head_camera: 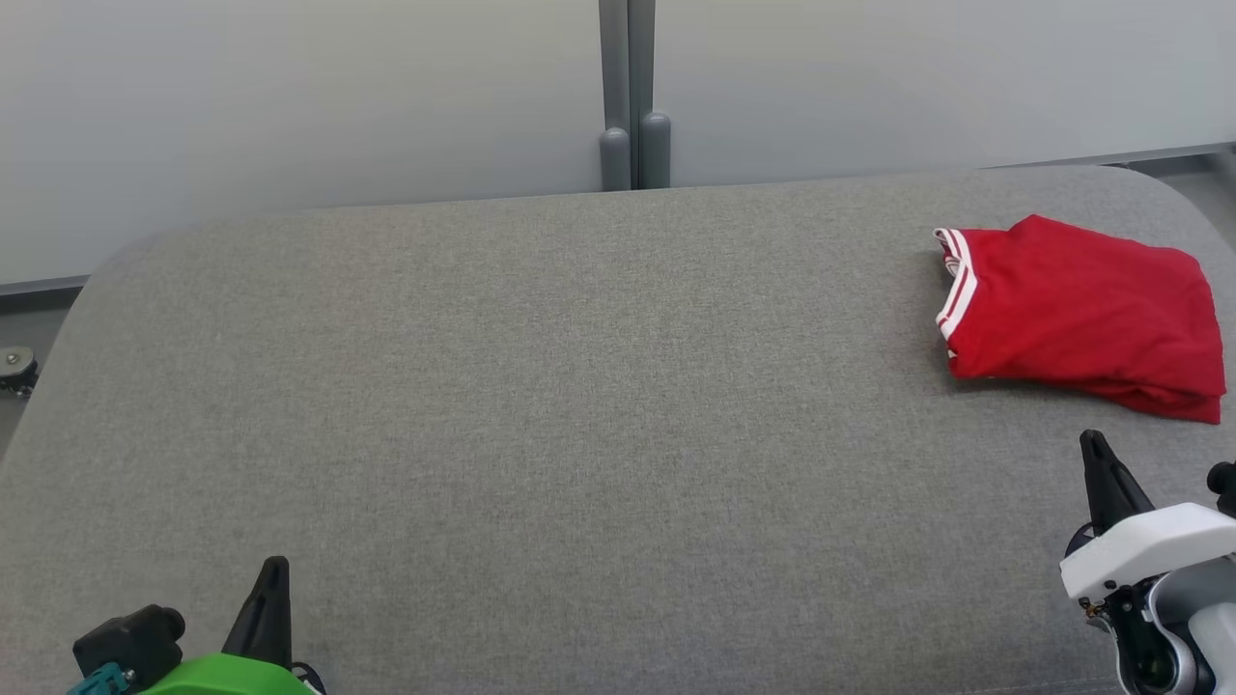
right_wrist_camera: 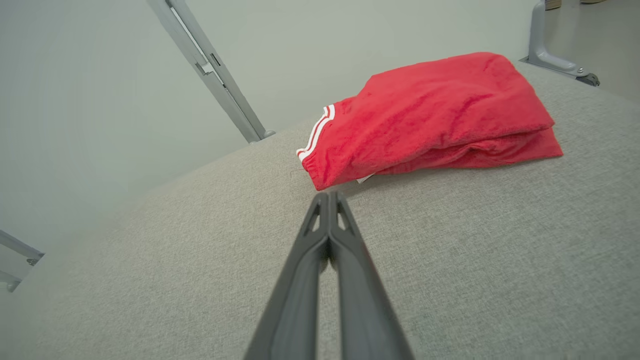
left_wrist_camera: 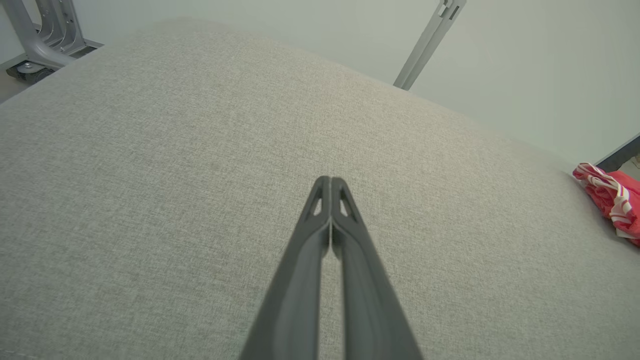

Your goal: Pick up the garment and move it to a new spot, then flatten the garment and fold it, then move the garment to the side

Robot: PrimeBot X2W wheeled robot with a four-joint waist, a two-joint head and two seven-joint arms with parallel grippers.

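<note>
A red garment (head_camera: 1081,314) with white stripes on one hem lies folded at the far right of the grey fabric surface (head_camera: 579,386). In the right wrist view the garment (right_wrist_camera: 430,115) sits just beyond my right gripper (right_wrist_camera: 328,196), which is shut with nothing between its fingers. In the head view the right gripper (head_camera: 1094,442) stands a short way in front of the garment, not touching it. My left gripper (head_camera: 275,565) is at the lower left, far from the garment. It is shut and empty (left_wrist_camera: 330,180); the garment's striped edge (left_wrist_camera: 612,197) shows at that view's right side.
A grey post (head_camera: 632,97) stands against the pale wall behind the surface. A wheeled metal leg (left_wrist_camera: 35,45) stands off the far left corner, and another leg (right_wrist_camera: 555,55) beyond the garment. The surface's rounded edge runs close to the garment's right side.
</note>
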